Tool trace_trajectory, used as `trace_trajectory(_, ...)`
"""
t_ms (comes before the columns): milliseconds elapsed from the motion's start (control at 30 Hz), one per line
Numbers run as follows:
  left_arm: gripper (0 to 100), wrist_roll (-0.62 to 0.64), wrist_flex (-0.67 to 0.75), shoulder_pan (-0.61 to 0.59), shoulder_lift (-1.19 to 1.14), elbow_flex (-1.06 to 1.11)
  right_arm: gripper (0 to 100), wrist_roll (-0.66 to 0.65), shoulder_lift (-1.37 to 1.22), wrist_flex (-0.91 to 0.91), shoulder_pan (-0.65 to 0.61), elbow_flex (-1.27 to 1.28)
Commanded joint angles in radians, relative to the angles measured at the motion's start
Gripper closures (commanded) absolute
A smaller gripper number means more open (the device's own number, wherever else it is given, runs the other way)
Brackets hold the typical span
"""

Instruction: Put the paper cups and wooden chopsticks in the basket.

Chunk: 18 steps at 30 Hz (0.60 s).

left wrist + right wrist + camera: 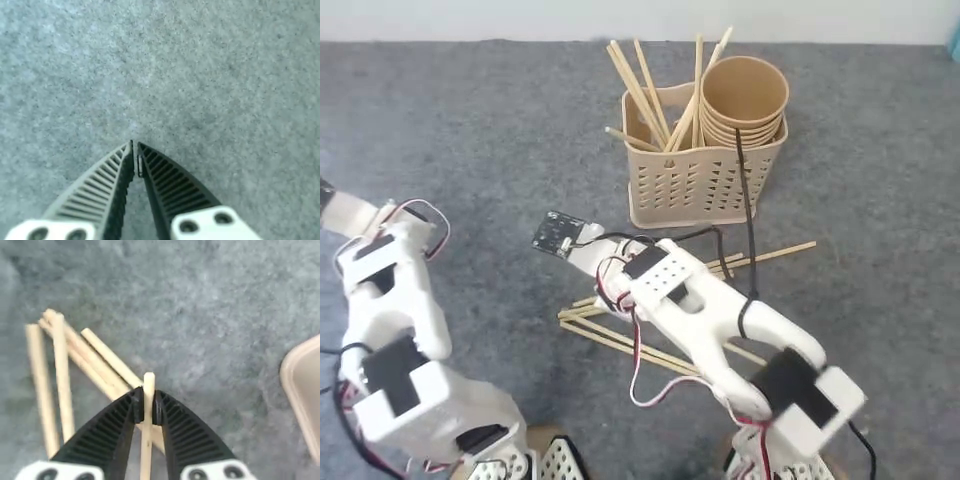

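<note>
Grey carpet (pixel 460 130) covers your whole table. Your right gripper (pixel 148 407) has its fingers pinched shut on one chopstick (pixel 148 382), which runs lengthwise between them with its end showing just past the tips. Beside that grip, loose sticks (pixel 60 370) lie fanned on the carpet, and the nearest ones run in under the fingertips; you cannot tell whether they touch the held one. From above, the same loose sticks (pixel 605 325) lie crossed beneath your right arm (pixel 710 310), and one more stick (pixel 775 253) pokes out on the arm's other side, nearer the basket (pixel 690 195). That basket stands upright at the far middle of the table, apart from the pile. A nested stack of cups (pixel 745 95) fills one end of it, and several stowed sticks (pixel 645 85) lean in the other end. A black cable (pixel 748 190) hangs down in front of it. Your left gripper (pixel 136 160) is closed on nothing, its tips meeting over bare carpet. Your left arm (pixel 390 320) sits at the table's left edge, well away from the basket.
</note>
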<state>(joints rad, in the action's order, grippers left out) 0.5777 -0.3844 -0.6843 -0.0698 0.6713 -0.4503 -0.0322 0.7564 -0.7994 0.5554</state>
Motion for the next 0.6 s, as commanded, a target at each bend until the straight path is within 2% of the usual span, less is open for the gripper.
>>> trace_trajectory(0,99,0.006,0.000,0.002,0.006,-0.048,99.1,-0.009,0.202,0.064,-0.044,-0.043)
trace_trajectory(300,99,0.006,0.000,0.002,0.006,-0.048,99.1,0.046,0.656,0.051,-0.090,-0.043)
trace_trajectory(567,99,0.006,0.000,0.011,0.005,-0.048,99.1,0.198,1.004,-0.252,-0.056,-0.043)
